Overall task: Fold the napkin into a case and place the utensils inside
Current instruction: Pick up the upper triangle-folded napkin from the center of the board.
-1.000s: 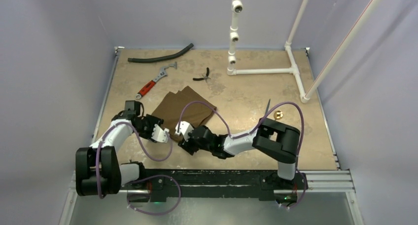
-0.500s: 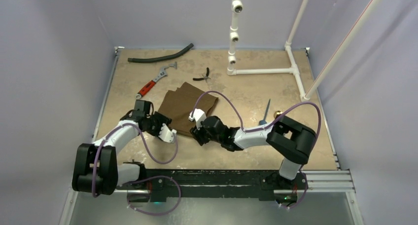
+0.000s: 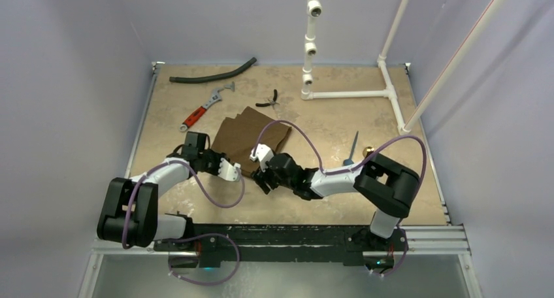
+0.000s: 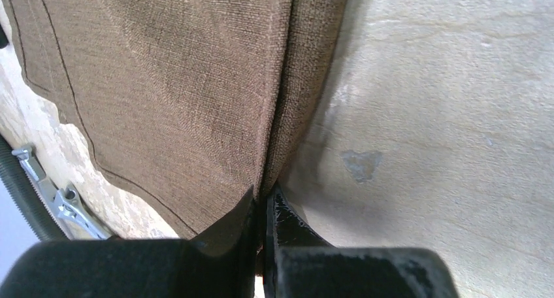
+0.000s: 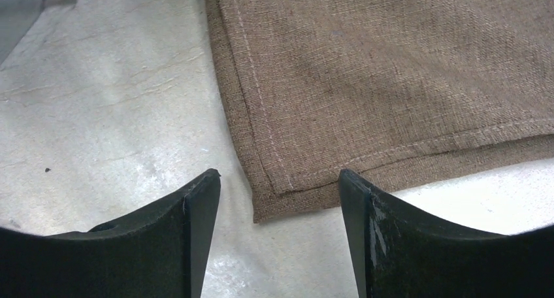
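Note:
The dark-brown napkin (image 3: 251, 133) lies folded in layers at the table's middle left. My left gripper (image 3: 230, 170) is at its near left edge; in the left wrist view the jaws are shut (image 4: 266, 197) on the napkin's (image 4: 176, 95) doubled edge. My right gripper (image 3: 261, 166) stands open at the near right corner. In the right wrist view the napkin's (image 5: 392, 69) stitched corner lies flat just ahead of the gap (image 5: 277, 177), untouched. A slim dark utensil (image 3: 353, 146) with a bluish end lies to the right, beside a small brass-coloured piece (image 3: 369, 152).
A black hose (image 3: 212, 74), a red-handled wrench (image 3: 202, 110) and small black pliers (image 3: 268, 102) lie behind the napkin. A white pipe frame (image 3: 353, 94) stands at the back right. Purple cables loop over both arms. Grey walls close in the table.
My left gripper moved right to the napkin's near edge and shut on it. My right gripper slid up to the near corner and stayed open. The napkin shifted slightly away.

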Controlling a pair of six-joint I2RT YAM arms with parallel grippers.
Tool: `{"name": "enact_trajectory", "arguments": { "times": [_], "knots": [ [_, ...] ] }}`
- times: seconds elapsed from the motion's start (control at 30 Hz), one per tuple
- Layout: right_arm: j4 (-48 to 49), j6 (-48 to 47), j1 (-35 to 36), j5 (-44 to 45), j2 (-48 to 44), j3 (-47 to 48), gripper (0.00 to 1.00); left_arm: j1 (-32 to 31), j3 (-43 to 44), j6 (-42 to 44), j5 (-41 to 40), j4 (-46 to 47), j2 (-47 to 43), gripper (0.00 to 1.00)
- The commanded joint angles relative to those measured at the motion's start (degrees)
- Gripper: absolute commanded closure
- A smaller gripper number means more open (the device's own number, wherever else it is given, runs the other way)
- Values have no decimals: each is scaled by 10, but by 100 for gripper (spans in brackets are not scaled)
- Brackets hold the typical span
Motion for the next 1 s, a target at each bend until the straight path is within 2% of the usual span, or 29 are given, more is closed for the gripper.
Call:
{"name": "enact_trajectory", "arguments": {
  "times": [0.0,0.1,0.2,0.33,0.4,0.5,0.57,0.7,0.73,0.8,0.83,0.9,0.97],
  "knots": [
    [0,-20,7,26,27,36,30,-3,30,-63,3,16,7,100],
    [-37,-1,6,18,62,63,32,-4,37,-45,7,-6,3,96],
    [-75,23,6,21,81,84,40,-3,38,-26,6,-22,0,86],
    [-78,49,5,27,68,69,64,-3,21,9,-1,-10,19,79],
    [-70,57,5,28,57,55,72,-3,14,22,-1,5,32,77],
    [-64,63,5,26,47,49,91,-3,8,53,-19,5,57,65],
    [-61,65,2,22,42,48,100,-3,2,71,-32,8,68,64],
    [-46,67,-2,5,29,39,100,-3,-5,93,-30,15,86,68],
    [-47,66,-4,3,30,40,100,-4,-9,99,-27,24,91,74],
    [-52,64,-5,-1,30,43,100,-5,-24,101,-23,57,95,94],
    [-53,64,-6,-2,29,43,100,-5,-28,94,-20,69,95,100],
    [-53,63,-10,-10,18,41,100,-5,-7,70,-8,52,90,100],
    [-53,62,-15,-17,5,41,100,-5,39,-8,8,21,83,100]
  ]
}}
